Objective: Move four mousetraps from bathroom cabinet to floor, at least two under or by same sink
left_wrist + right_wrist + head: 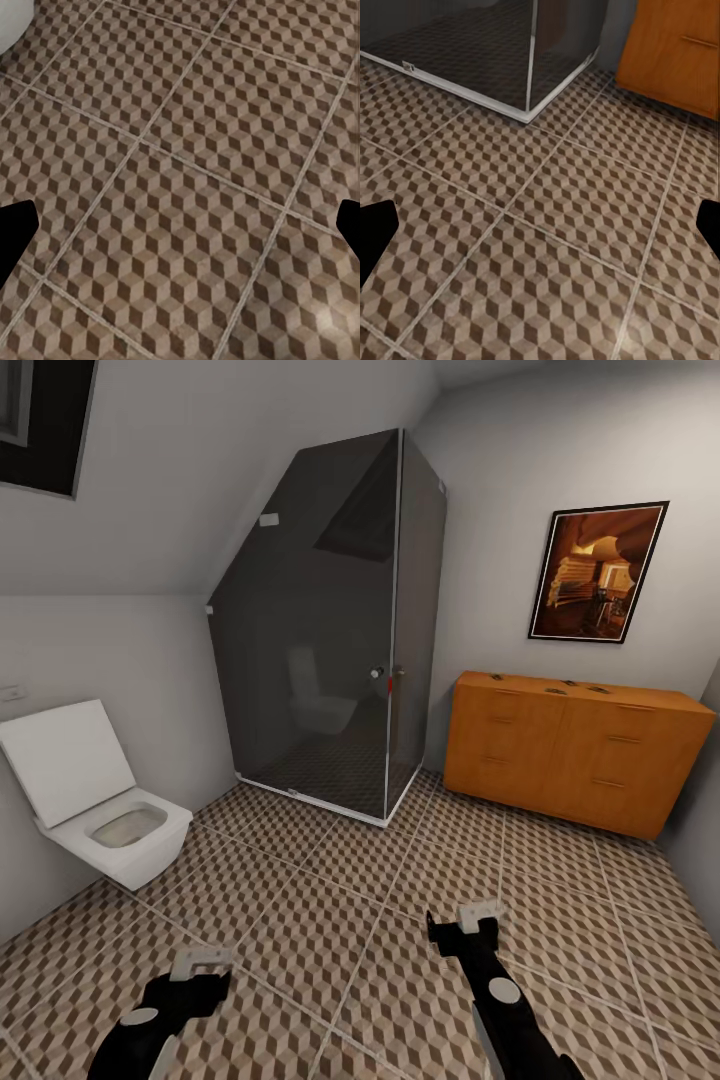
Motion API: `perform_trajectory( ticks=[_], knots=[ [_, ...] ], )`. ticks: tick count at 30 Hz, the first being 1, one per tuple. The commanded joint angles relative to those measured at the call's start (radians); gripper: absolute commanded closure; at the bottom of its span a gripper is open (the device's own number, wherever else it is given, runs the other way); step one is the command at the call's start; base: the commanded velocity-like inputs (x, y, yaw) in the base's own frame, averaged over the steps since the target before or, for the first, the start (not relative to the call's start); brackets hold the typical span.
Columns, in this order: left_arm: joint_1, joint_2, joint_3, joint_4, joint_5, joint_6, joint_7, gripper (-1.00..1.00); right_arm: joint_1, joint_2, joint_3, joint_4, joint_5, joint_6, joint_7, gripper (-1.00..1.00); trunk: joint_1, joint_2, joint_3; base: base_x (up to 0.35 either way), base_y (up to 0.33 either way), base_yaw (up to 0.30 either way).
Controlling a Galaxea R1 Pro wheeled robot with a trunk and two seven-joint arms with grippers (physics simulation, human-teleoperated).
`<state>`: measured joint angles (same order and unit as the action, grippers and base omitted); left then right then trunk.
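Against far wall, wide orange-brown cabinet (575,760), small mousetraps (553,688) on top, both claws spread, empty

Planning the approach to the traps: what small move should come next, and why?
Probably roll the base toward the cabinet: small dark items, likely the mousetraps, lie on its top, well beyond both the left claw and right claw, which hang empty above the bathroom floor.

Bathroom inventory, counted from the head view

There were four small mousetraps (553,687) on one cabinet (575,762), one toilet (95,800) at lower left, one shower enclosure (330,625) at centre, one framed picture (597,572) at upper right, and two grippers, left (199,963) and right (476,916).
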<state>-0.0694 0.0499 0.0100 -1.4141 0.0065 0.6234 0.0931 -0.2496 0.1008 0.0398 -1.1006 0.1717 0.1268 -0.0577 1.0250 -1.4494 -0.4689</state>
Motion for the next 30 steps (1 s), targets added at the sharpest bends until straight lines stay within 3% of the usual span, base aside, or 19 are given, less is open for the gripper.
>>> perform_trajectory(
  ticks=[1,6,10,15,24,30],
  knots=[
    [-0.001,0.0,-0.002,-0.003,0.002,0.006,0.004,-1.0,0.0,0.0,0.002,-0.012,0.01,0.008,-0.005,-1.0,0.0,-0.001,-0.001,0.0,0.0,0.0],
    [-0.001,-0.005,-0.005,-0.005,0.005,0.009,0.004,-1.0,0.0,-0.001,0.004,-0.055,0.011,0.009,-0.005,-1.0,0.0,-0.001,-0.001,0.0,0.0,0.0],
    [-0.001,-0.031,-0.008,-0.005,0.005,0.009,0.004,-1.0,0.0,-0.001,0.003,-0.069,0.011,0.011,-0.005,-1.0,0.0,-0.001,-0.001,0.0,0.0,0.0],
    [-0.001,-0.043,-0.011,-0.005,0.004,0.009,0.003,-1.0,0.0,-0.001,0.003,-0.074,0.011,0.011,-0.005,-1.0,0.0,-0.001,-0.001,0.0,0.0,-0.018],
    [-0.001,-0.047,-0.074,-0.006,0.004,0.009,0.002,-1.0,0.0,-0.004,0.003,-0.1,0.011,0.013,-0.006,-1.0,0.0,-0.001,0.004,0.0,0.0,-0.205],
    [-0.001,-0.047,-0.075,-0.005,0.004,0.009,0.002,-1.0,0.0,-0.004,0.003,-0.103,0.011,0.014,-0.006,-1.0,0.0,-0.001,0.009,0.0,0.0,-0.261]
  ],
)
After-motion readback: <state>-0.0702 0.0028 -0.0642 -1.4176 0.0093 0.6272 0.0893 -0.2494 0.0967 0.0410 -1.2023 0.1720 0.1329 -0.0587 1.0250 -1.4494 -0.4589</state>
